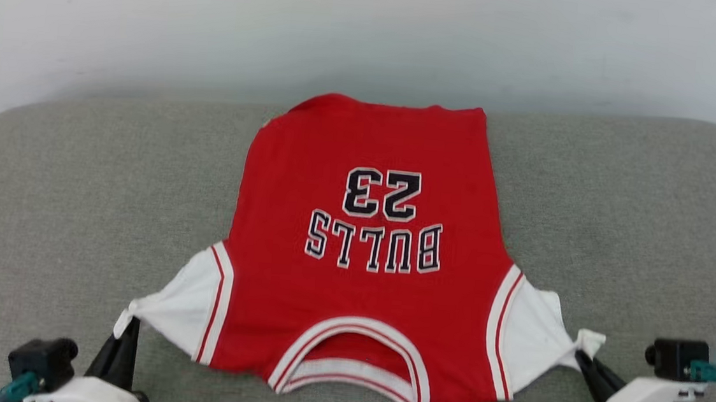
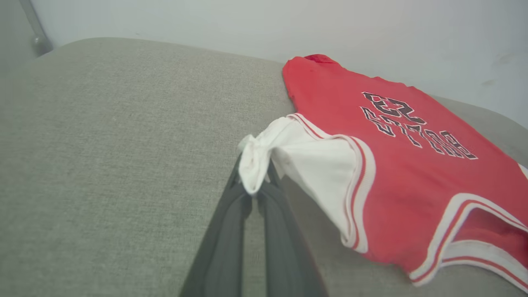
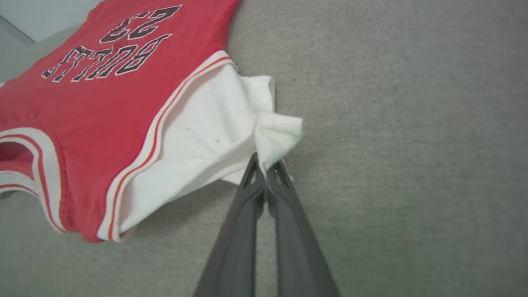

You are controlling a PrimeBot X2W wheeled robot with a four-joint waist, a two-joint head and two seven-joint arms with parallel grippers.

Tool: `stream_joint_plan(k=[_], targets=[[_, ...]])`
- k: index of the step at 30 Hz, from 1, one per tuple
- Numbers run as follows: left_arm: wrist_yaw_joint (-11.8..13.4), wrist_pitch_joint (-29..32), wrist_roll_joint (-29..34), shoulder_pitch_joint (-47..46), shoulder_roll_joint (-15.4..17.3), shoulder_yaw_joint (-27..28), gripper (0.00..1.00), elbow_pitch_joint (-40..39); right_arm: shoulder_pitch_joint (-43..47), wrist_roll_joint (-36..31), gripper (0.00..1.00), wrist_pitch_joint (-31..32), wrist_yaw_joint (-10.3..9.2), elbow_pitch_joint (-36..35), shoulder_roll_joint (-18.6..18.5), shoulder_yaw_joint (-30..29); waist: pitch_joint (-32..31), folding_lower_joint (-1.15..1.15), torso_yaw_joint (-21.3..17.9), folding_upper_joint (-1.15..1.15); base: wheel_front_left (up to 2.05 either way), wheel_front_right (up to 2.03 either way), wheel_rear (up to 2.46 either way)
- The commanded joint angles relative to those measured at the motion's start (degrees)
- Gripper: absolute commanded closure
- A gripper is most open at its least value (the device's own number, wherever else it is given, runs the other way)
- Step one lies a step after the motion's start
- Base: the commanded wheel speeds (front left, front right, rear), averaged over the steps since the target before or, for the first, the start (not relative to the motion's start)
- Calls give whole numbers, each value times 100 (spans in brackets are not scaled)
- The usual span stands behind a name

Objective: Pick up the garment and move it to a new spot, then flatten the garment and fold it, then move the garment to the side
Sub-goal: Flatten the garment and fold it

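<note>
Head view shows the bright red jersey-style T-shirt (image 1: 364, 278) with white short sleeves lying face up on the grey woven cushion (image 1: 76, 204), collar nearest the robot and hem toward the wall. Each pincer is closed tight on a sleeve tip. The left pincer (image 1: 127, 326) pinches the bunched left sleeve (image 1: 183, 305), and the right pincer (image 1: 581, 356) pinches the right sleeve (image 1: 533, 326). Both sleeves are drawn outward into taut points, a hold that seems meant to stretch the body flat. The red panel lies nearly smooth, so flattening looks close to done and folding not yet begun.
</note>
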Motion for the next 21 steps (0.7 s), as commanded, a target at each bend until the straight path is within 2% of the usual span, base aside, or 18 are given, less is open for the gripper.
stream_joint_plan(k=[1,8,12,13,14,15,21], targets=[[95,46,-22,276,37,29,100,-187,330,-53,100,68,-4,-152,17,-138,-142,2,9,0,0,0,0],[503,392,-57,1411,162,54,100,-1188,1765,-571,100,720,-4,-1231,239,-921,-288,2,85,0,0,0,0],[610,421,-58,1716,65,-17,100,-1592,2264,-951,100,1209,-4,-1804,479,-1170,-251,2,137,0,0,0,0],[627,420,-33,1732,42,-58,100,-1673,2321,-1062,79,1275,-4,-1918,528,-1218,-233,2,159,0,0,0,0],[629,421,-12,1722,20,-110,100,-1749,2355,-1100,44,1333,-4,-2025,610,-1274,-215,2,187,0,0,0,0],[630,425,19,1682,-1,-156,100,-1814,2364,-1142,0,1380,-3,-2141,679,-1306,-191,2,219,0,0,0,0],[694,300,160,1536,-109,-279,100,-2058,1829,-1372,0,1148,-3,-2678,904,-1640,-56,2,308,0,0,0,0]])
